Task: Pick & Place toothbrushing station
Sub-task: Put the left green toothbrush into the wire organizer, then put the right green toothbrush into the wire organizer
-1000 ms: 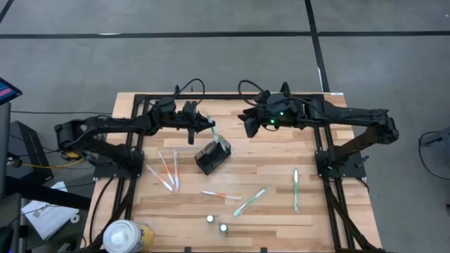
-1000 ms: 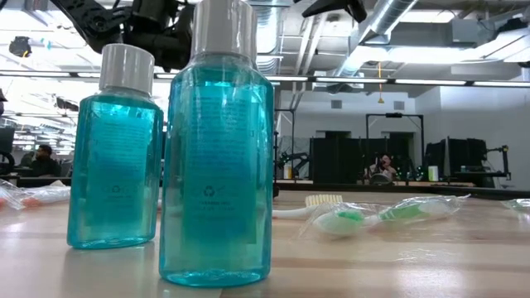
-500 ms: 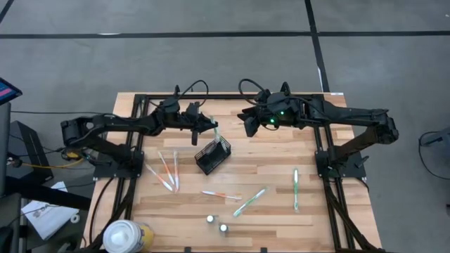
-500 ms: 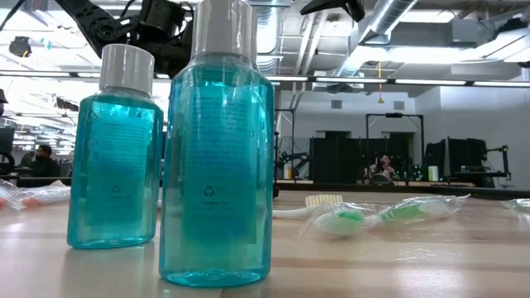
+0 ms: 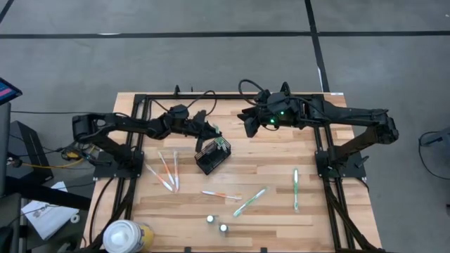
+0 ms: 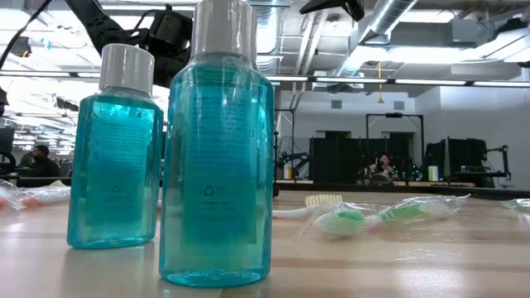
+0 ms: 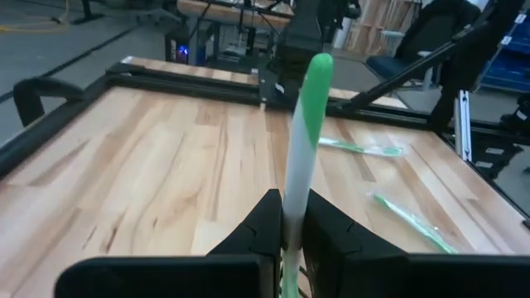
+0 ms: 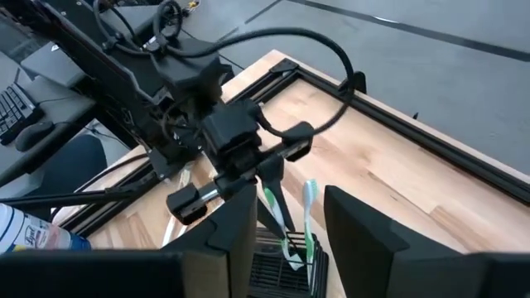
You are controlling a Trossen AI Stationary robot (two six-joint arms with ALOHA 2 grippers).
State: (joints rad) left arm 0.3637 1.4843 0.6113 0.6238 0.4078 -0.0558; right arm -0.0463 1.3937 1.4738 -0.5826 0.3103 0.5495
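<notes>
Pinching green toothbrush [image 7: 300, 157] btwn shut left fingers [image 7: 263, 222] over holder [image 5: 213, 156]; right fingers [image 8: 358, 222] apart, empty.

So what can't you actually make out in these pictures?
- Low view: the black mesh holder is hidden behind the two blue bottles.
- Left wrist view: the held green toothbrush's lower end is cut off at the picture's edge.
- High view: the bottle caps are too small to identify.

Robotics lab, exposed ceiling ducts [image 6: 397, 33], rear workstations [image 6: 464, 161]
</notes>
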